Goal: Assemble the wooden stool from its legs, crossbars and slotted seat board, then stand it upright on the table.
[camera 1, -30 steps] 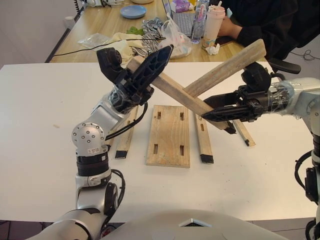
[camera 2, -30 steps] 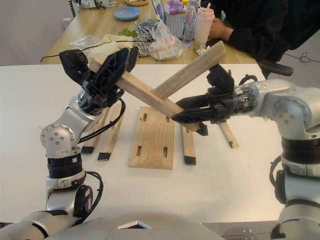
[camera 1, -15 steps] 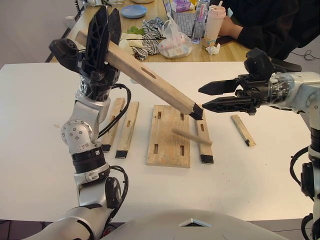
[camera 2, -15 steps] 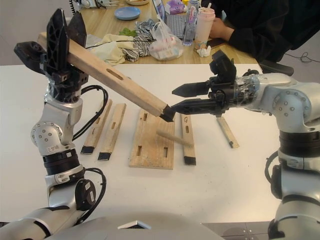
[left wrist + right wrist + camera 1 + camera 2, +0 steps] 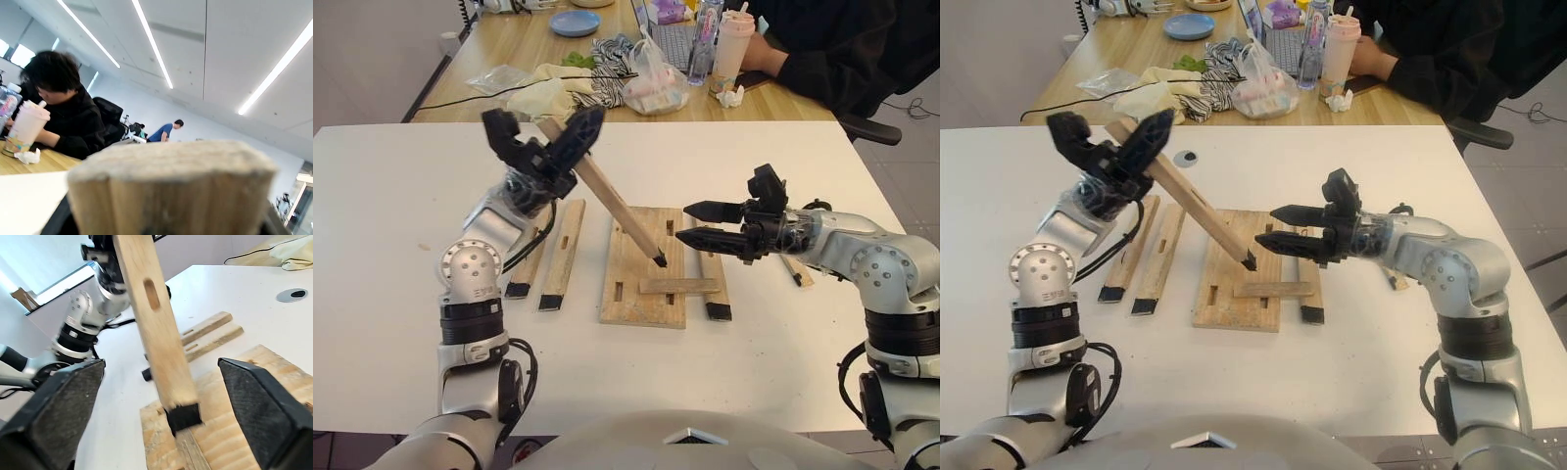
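I see my left end effector clamped on the top of a tilted stool leg whose black-capped foot is in the air above the slotted seat board lying flat on the table, a crossbar lying across the board, while my right end effector hangs open and empty just beside that foot.

You've got a white bench under pale, unpainted wood. The slotted seat board is light tan, and its slots read as dark marks. The leg in the black left gripper is the same tan, with a black tip. The legs lying flat end in black caps too. Your right gripper is black. Behind, the honey-brown table carries a blue plate, a black-and-white zebra-striped cloth and a pink cup.
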